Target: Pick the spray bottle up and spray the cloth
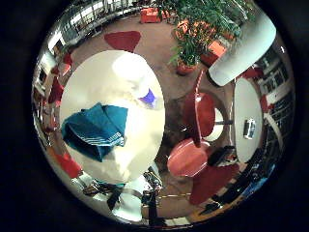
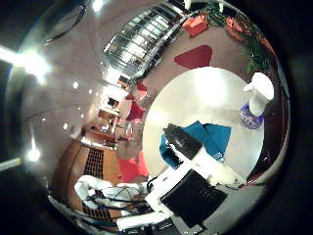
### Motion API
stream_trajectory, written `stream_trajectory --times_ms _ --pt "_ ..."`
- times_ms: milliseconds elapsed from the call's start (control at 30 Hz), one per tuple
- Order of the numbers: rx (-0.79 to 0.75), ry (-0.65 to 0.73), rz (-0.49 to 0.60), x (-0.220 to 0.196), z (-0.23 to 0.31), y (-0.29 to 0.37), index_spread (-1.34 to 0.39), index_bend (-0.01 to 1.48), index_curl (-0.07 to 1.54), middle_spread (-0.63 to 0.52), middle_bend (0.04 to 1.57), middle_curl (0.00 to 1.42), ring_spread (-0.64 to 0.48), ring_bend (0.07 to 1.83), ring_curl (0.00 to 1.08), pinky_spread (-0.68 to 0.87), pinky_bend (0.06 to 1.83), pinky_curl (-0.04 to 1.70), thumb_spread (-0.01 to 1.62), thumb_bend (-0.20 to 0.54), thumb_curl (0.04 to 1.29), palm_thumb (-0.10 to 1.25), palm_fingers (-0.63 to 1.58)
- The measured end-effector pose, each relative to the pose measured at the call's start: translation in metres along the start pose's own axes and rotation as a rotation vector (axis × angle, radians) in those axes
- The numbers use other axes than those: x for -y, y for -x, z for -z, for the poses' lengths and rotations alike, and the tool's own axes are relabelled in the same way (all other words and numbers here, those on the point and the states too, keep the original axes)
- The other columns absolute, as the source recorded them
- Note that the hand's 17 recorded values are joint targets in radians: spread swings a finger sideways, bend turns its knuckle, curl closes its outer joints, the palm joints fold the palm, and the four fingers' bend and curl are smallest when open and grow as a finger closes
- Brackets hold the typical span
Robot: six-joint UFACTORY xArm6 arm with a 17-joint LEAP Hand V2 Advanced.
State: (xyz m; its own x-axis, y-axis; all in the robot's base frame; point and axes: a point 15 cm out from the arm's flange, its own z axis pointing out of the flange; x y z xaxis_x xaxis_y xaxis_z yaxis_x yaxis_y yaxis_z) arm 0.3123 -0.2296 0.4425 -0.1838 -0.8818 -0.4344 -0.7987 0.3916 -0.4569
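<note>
Right hand hangs well above the round white table, fingers extended and empty; spray bottle stands upright beyond the folded teal cloth, far from the fingertips.

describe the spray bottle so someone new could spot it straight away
Find the round white table with a folded teal cloth on it. The spray bottle stands upright, apart from the cloth, near the table's edge. It alone is tall, with a white top and purple base.

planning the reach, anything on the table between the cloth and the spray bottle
Nothing: bare white table separates the teal cloth from the spray bottle, clearest in the thumb side view.
</note>
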Motion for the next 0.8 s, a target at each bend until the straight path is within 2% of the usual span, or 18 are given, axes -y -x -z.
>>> stream_trajectory --times_ms 300,533,800 --pt "0.086 -0.021 -0.195 -0.042 -0.024 -0.084 -0.21 0.15 0.25 0.14 0.28 0.36 0.23 0.39 0.26 0.44 0.44 0.30 1.06 -0.024 0.33 0.60 0.21" --pt "0.134 -0.057 -0.238 -0.055 -0.032 -0.115 -0.18 0.14 0.24 0.16 0.30 0.36 0.23 0.43 0.26 0.42 0.47 0.30 1.07 -0.023 0.33 0.59 0.16" --pt "0.220 -0.069 -0.323 -0.075 -0.073 -0.133 -0.15 0.14 0.25 0.19 0.30 0.36 0.23 0.46 0.26 0.42 0.50 0.30 1.07 -0.023 0.33 0.59 0.14"
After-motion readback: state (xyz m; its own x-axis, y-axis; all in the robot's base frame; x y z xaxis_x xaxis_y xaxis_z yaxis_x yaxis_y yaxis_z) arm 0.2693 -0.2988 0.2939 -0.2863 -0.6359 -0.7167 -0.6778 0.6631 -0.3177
